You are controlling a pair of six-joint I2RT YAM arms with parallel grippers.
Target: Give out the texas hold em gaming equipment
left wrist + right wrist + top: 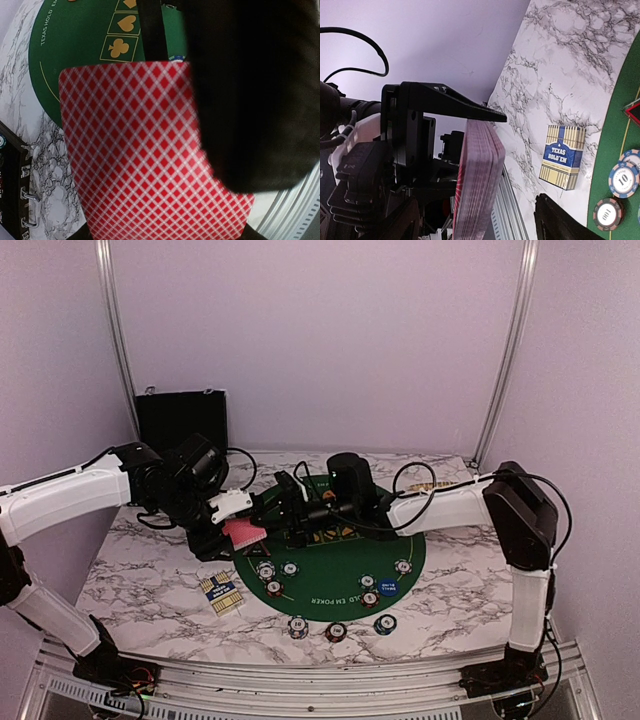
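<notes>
A deck of red-backed playing cards is held above the mat's left edge, with my left gripper shut on it. The deck's diamond-patterned back fills the left wrist view. In the right wrist view the deck shows edge-on. My right gripper stands open around it, one finger well apart from the cards. Several poker chips and a blue button lie on the green mat. Three chips sit on the marble in front of it.
A blue and cream card box lies on the marble left of the mat, and its "Texas Hold'em" label shows in the right wrist view. The black hinged case stands at the back left. A metal rail runs along the near edge.
</notes>
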